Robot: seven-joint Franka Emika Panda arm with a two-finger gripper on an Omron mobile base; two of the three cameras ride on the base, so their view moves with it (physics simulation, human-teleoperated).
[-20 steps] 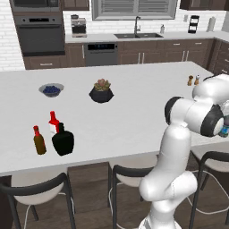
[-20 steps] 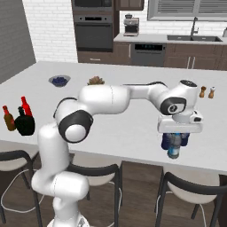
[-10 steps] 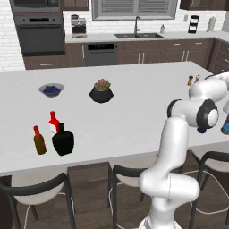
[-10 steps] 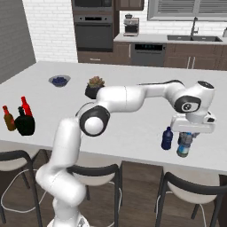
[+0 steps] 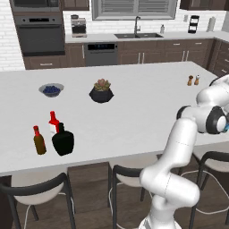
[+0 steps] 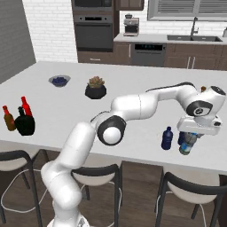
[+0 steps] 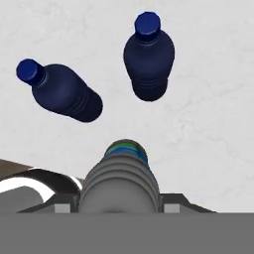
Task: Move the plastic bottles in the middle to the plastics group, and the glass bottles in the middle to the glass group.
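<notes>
Overhead, the hand view looks straight down on two navy plastic bottles standing apart on the white marbled tabletop: one navy bottle at upper right and a second navy bottle at upper left. Between the tool's finger tips sits the clear ribbed bottle, pinched at its sides, its blue-and-green label band showing at the far end.

From the right base view, the tool hangs at the tabletop's near right edge with the clear bottle tilted beneath it, lifted off the surface. One navy bottle stands just to its left; another is mostly hidden behind the held bottle. That view also shows the far-left cluster: the slim red bottle, the brown bottle and the squat black bottle, close together and well apart from the arm.

The left base view gives that cluster nearer: red bottle, brown bottle and black bottle, plus a bowl of berries and a potted succulent farther back.
</notes>
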